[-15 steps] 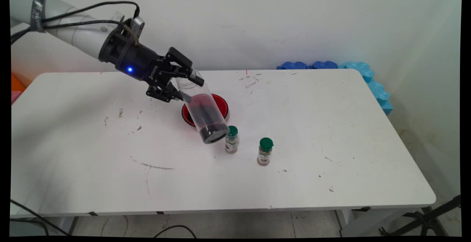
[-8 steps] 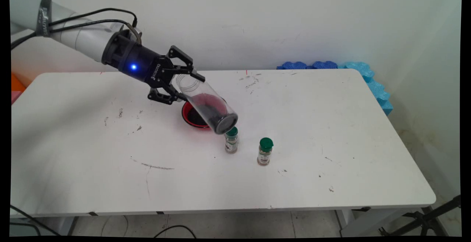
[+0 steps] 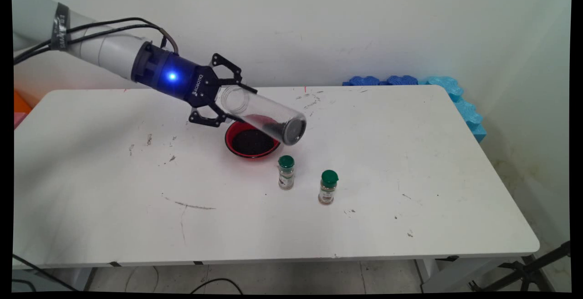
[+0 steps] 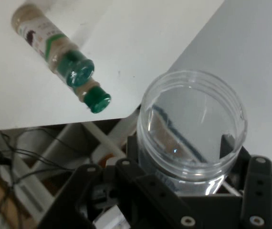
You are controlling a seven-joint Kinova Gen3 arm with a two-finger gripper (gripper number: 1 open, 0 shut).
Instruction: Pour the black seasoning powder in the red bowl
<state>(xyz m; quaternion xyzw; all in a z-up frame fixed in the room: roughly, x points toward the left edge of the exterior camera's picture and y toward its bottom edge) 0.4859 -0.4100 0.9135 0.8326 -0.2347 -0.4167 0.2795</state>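
Note:
My gripper [image 3: 236, 102] is shut on a clear plastic jar [image 3: 268, 118] near its open mouth. The jar is tilted in the air, mouth towards the hand and base pointing down to the right, with dark grains heaped at the base end. Just below it a red bowl [image 3: 249, 156] stands on the table with dark grains in it. Two small spice jars with green caps, one [image 3: 286, 173] near the bowl and another [image 3: 328, 187] further right, stand in front of the bowl. The hand view looks into the jar's mouth [image 4: 193, 124], with both spice jars [image 4: 55, 50] [image 4: 92, 95] beyond it.
The white table [image 3: 410, 176] carries scuff marks. Blue foam pieces [image 3: 410, 80] lie along its back right corner against the wall. An orange object [image 3: 20, 103] shows past the left edge. A black stand leg [image 3: 537, 267] reaches in at the lower right.
The hand has turned and lifted the jar's base up and to the right, from steeply base-down to a shallower base-down slant. The dark grains have shifted inside the jar.

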